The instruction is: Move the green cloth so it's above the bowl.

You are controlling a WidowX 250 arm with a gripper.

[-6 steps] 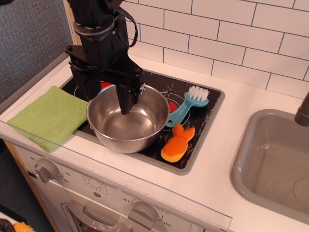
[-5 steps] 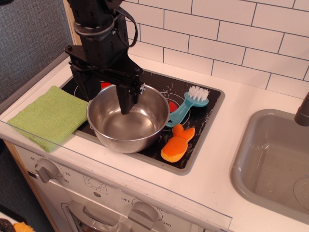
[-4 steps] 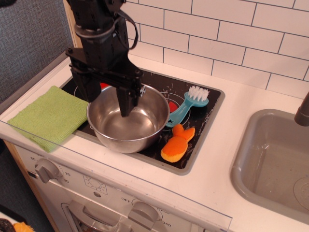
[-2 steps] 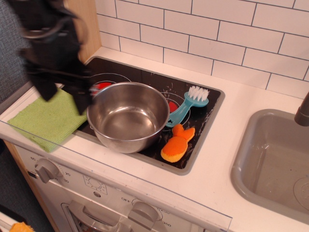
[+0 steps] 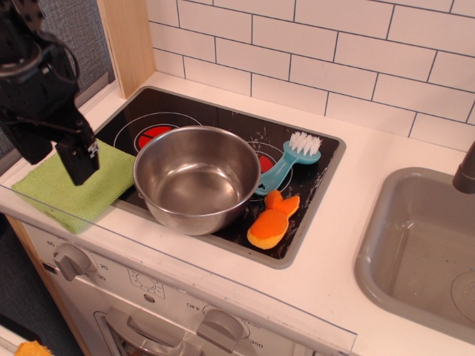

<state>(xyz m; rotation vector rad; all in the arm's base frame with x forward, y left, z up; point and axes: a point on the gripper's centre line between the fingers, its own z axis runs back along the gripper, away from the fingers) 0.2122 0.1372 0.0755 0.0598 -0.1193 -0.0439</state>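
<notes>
While my gripper (image 5: 56, 159) hovers spread over green cloth (image 5: 74, 185) at left for pickup | holding nothing | bowl (image 5: 197, 178) center, untouched

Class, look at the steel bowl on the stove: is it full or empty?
Empty. The bowl stands upright, and its bare shiny bottom shows, with nothing inside.

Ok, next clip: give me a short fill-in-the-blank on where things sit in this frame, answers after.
1. The green cloth lies to the ____ of the bowl in the picture.
2. The gripper hangs over the ____.
3. The blue brush has ____ bristles.
4. The orange toy lies on the ____ stovetop.

Missing words: left; cloth; white; black
</notes>
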